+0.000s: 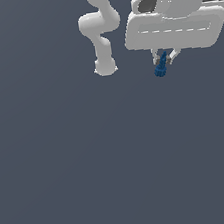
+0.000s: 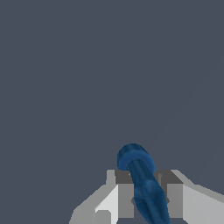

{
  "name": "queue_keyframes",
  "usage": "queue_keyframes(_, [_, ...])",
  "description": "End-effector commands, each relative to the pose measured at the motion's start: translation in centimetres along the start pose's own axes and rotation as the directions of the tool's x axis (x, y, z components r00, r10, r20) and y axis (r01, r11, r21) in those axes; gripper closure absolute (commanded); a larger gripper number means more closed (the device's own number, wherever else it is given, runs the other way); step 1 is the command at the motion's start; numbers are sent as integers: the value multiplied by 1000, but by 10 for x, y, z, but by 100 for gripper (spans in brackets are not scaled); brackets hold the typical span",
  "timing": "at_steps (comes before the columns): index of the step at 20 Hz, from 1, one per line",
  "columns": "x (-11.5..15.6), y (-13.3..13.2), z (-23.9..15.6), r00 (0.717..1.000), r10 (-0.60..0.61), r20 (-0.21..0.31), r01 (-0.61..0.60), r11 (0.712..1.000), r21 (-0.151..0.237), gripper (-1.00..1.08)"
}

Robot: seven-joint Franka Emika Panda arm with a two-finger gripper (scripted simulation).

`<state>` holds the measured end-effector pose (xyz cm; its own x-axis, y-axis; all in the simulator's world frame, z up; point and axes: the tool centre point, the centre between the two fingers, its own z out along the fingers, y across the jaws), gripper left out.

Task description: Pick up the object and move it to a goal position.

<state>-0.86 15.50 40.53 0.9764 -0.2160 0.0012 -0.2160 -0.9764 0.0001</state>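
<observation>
The object [image 1: 160,66] is a tiny dark blue elongated piece. In the exterior view it hangs from under the white hand at the upper right. My gripper [image 1: 163,57] is shut on it, with its ridged cylindrical end pointing down past the fingertips. In the wrist view the object [image 2: 142,183] sits between the two grey fingers [image 2: 124,192], its round base end pointing away from the camera. Its tapered end points up toward the hand. The object is held well above the floor.
The white arm's links and base [image 1: 105,67] stand at the exterior view's upper middle, to the left of the hand. The dark grey floor [image 1: 115,159] fills the rest of both views. No goal marker shows.
</observation>
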Motion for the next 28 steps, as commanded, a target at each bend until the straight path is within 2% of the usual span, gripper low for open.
queue_keyframes(1, [1,-5,-19,1000,0,1,0,1000,-1,108])
queue_keyframes(13, [8,-23,-83,1000,1,1,-1,1000,0,108])
queue_keyframes(28, [11,-29,-103,1000,1,1,-1,1000,0,108])
